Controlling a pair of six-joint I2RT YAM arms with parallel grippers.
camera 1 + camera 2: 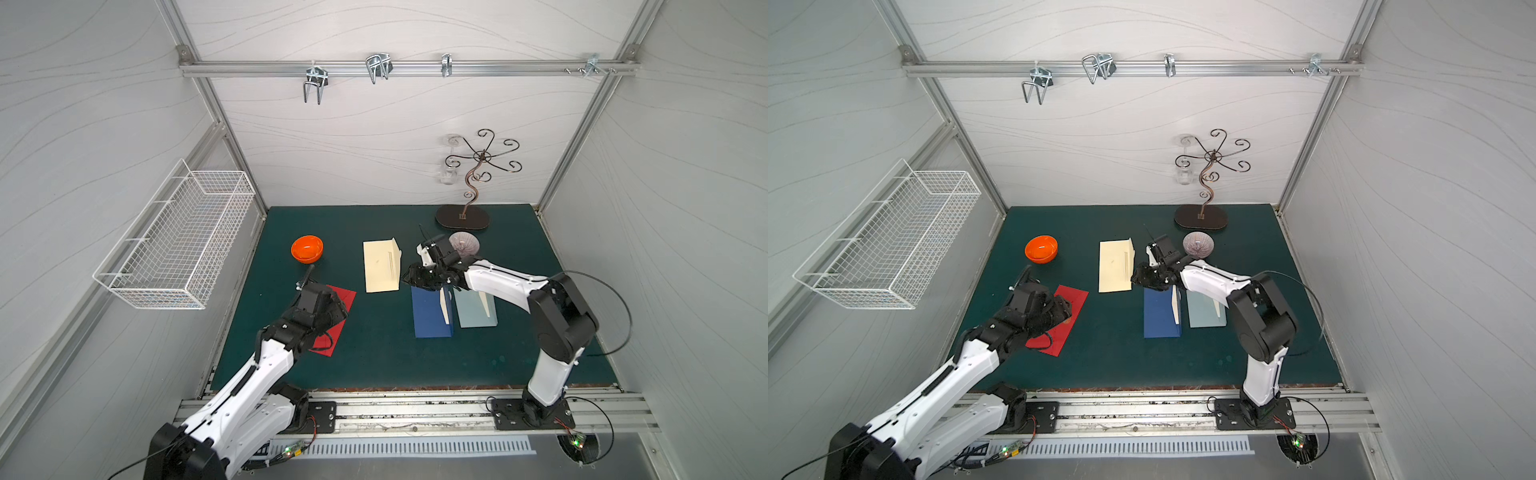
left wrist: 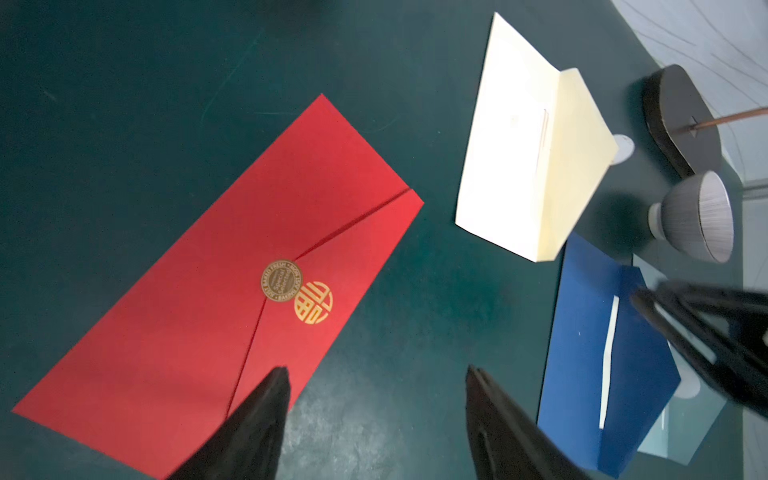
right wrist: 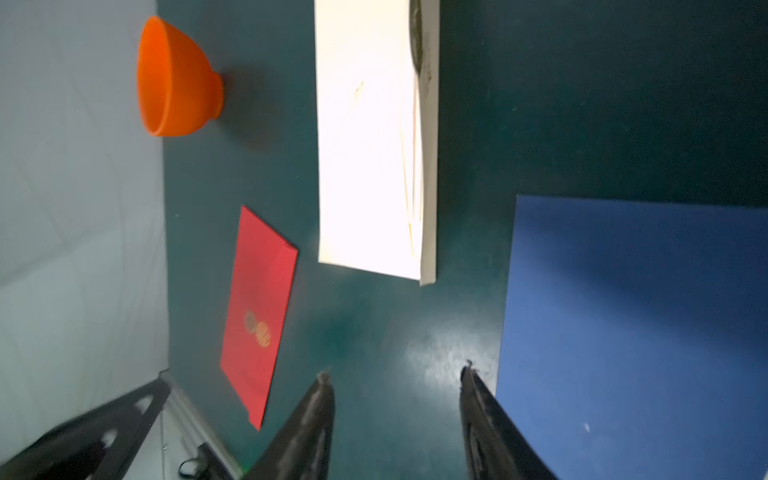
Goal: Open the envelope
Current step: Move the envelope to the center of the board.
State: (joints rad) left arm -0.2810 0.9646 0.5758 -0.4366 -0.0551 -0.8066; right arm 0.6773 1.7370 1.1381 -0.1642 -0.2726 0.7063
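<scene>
Left end effector (image 2: 376, 370): hovering, jaws apart, over red envelope (image 2: 208, 291), likely aiming for its stickered flap.
Right end effector (image 3: 395, 368): standing apart, gripping nothing, beside cream envelope (image 3: 365, 145).

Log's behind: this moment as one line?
left hand: open, over sealed red paper envelope | right hand: open, empty | cream paper envelope: flap raised

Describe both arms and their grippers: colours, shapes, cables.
Both arms match: the left arm and right arm have white shell links joined by bulky black joints, on black base plates. A thin black cable loops beside the right arm. The left gripper and right gripper each have two black, tapering, pointed fingers.
</scene>
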